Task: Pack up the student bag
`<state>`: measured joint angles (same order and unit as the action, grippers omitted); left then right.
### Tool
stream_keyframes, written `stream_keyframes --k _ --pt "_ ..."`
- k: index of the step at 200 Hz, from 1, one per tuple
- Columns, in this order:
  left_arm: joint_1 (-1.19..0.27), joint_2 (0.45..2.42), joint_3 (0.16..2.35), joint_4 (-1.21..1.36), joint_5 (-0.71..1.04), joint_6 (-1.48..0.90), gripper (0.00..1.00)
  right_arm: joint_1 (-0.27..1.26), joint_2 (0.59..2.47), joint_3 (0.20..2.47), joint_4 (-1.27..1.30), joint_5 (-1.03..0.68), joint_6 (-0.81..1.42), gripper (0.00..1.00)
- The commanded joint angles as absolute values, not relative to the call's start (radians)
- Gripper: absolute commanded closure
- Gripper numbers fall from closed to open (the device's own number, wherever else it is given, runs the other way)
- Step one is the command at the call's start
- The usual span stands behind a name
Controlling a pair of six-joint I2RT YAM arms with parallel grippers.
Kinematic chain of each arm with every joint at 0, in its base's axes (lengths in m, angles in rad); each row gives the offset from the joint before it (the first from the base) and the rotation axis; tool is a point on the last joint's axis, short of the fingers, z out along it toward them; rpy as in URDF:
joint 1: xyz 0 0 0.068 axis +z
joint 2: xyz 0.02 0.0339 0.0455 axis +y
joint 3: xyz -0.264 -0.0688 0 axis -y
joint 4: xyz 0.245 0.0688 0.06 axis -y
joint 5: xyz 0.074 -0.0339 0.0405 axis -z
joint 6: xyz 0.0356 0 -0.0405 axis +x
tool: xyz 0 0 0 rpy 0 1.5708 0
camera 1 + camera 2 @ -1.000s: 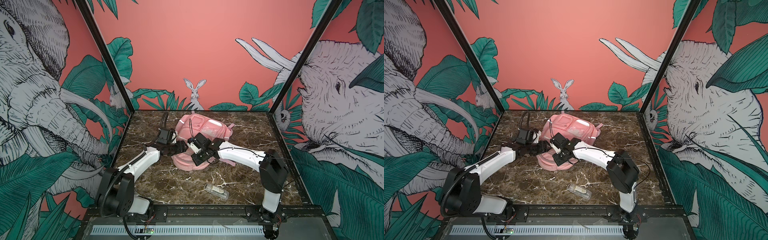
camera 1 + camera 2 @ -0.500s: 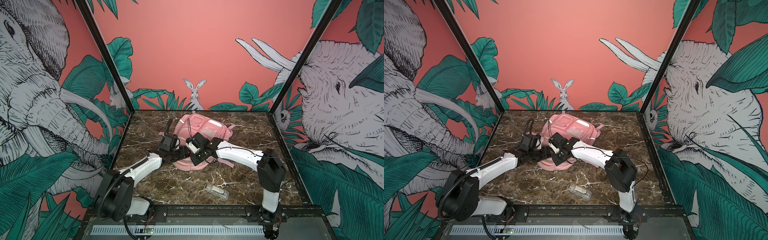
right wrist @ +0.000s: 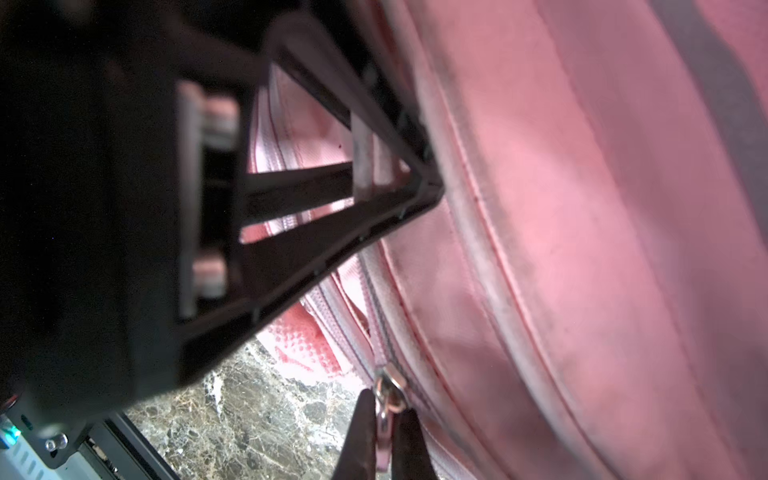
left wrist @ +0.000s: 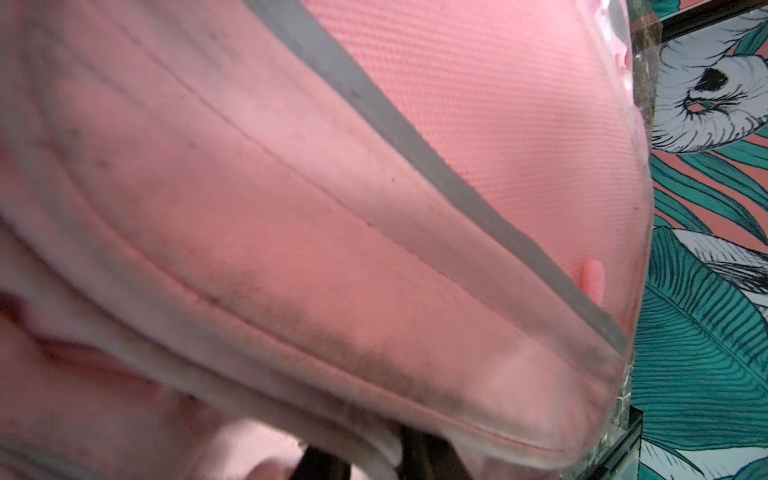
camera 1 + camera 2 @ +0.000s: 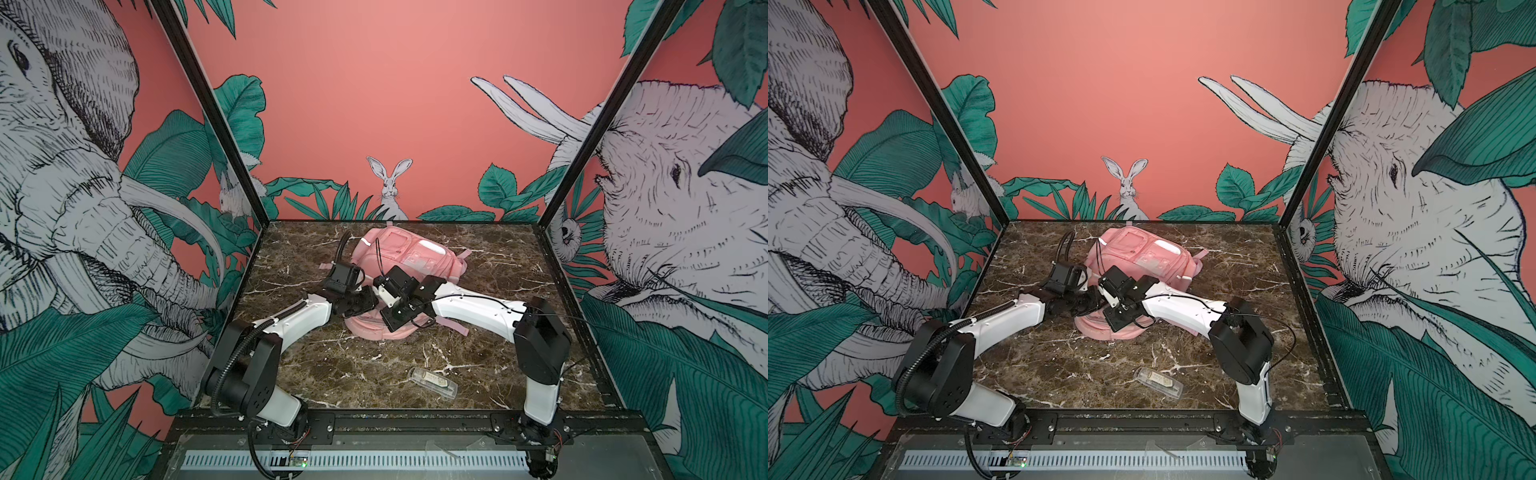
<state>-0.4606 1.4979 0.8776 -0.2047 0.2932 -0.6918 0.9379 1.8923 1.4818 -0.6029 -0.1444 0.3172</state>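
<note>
The student bag (image 5: 409, 255) (image 5: 1142, 255), a soft pink backpack, lies at the back middle of the marble table. Both grippers meet at its near rim. My left gripper (image 5: 368, 300) (image 4: 365, 451) is shut on a fold of the bag's edge fabric, which fills the left wrist view. In the right wrist view the left gripper (image 3: 415, 183) has its fingers closed together against the rim. My right gripper (image 3: 384, 419) (image 5: 392, 321) is shut on the metal zipper pull (image 3: 388, 395) at the end of the open zip.
A clear plastic case (image 5: 432, 381) (image 5: 1158, 383) lies on the table near the front, right of centre. A loose pink strap (image 5: 455, 326) trails under the right arm. Patterned walls close in the left, right and back sides.
My left gripper has moved right into the bag's near rim and closed on the fabric. My right gripper has kept hold of the zipper pull and shifted slightly left.
</note>
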Motion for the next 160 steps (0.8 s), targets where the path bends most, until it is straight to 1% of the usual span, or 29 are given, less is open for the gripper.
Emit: stream_keyframes --k 1,30,67,115,160 --pt "-0.439 1.497 0.913 -0.234 0.262 -0.622 0.85 0.956 1.844 1.471 -0.591 -0.154 0.289 1.0" --pt "-0.377 1.481 0.922 -0.259 0.276 -0.594 0.9 0.948 1.82 1.43 -0.601 -0.134 0.28 1.0" --pt "-0.316 1.471 0.934 -0.287 0.294 -0.558 0.91 0.919 1.763 1.346 -0.587 -0.126 0.287 1.0" --pt "-0.305 1.486 0.946 -0.29 0.298 -0.55 0.91 0.86 1.705 1.239 -0.572 -0.117 0.284 1.0" --pt "-0.304 1.496 0.953 -0.29 0.299 -0.552 0.91 0.837 1.703 1.237 -0.572 -0.118 0.272 1.0"
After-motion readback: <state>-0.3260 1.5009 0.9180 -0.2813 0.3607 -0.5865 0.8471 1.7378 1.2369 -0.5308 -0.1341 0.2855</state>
